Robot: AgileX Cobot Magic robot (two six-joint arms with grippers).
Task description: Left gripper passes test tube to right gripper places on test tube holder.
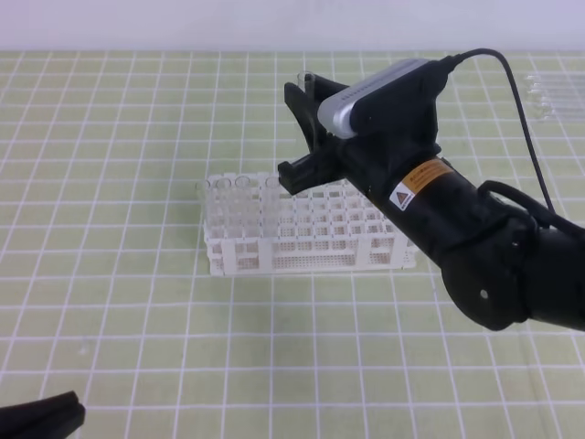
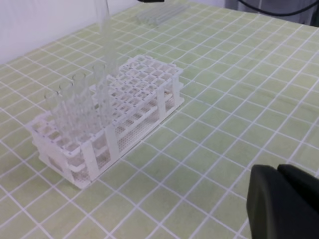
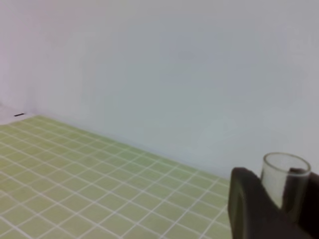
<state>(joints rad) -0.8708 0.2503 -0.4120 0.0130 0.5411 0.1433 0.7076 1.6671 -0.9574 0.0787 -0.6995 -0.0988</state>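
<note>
The test tube [image 1: 304, 80] stands upright, and my right gripper [image 1: 306, 133] is shut on it just below its open rim. It hangs over the back left part of the white test tube holder [image 1: 311, 258]. In the left wrist view the test tube [image 2: 103, 35] comes down from above to the test tube holder [image 2: 99, 155]; whether its tip is inside a hole I cannot tell. The right wrist view shows the test tube rim [image 3: 285, 169] between dark fingers [image 3: 249, 209]. My left gripper [image 1: 37, 416] sits shut and holding nothing at the near left, also seen as the left gripper [image 2: 276, 175].
Several clear tubes [image 1: 224, 197] stand in the rack's left end. Spare tubes [image 1: 548, 91] lie at the back right of the green checked cloth, seen too as spare tubes [image 2: 159, 12]. The right arm [image 1: 475, 247] reaches in over the rack's right end.
</note>
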